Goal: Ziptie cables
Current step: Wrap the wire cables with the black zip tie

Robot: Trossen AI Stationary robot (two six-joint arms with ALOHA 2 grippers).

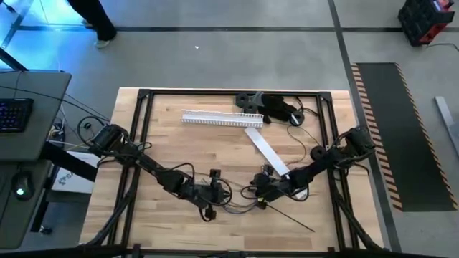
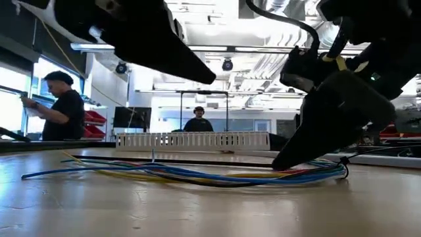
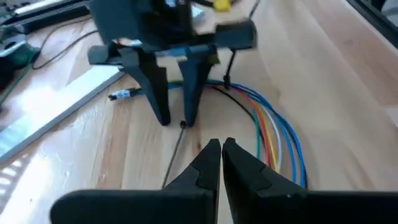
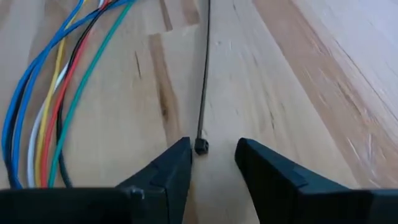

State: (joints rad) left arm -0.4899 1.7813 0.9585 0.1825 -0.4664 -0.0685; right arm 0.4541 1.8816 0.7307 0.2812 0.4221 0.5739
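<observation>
- My right hand is open, its fingers straddling the head of a black zip tie on the worktop.
- My left hand is closed and empty.
- The cables lie at ten o'clock from my right hand.

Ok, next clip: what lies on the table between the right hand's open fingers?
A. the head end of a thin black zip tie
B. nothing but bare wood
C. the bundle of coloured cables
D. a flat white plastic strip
A. In the right wrist view the right hand is open, and the black zip tie ends with its small head between the fingers, while the cables lie off to one side.
</observation>
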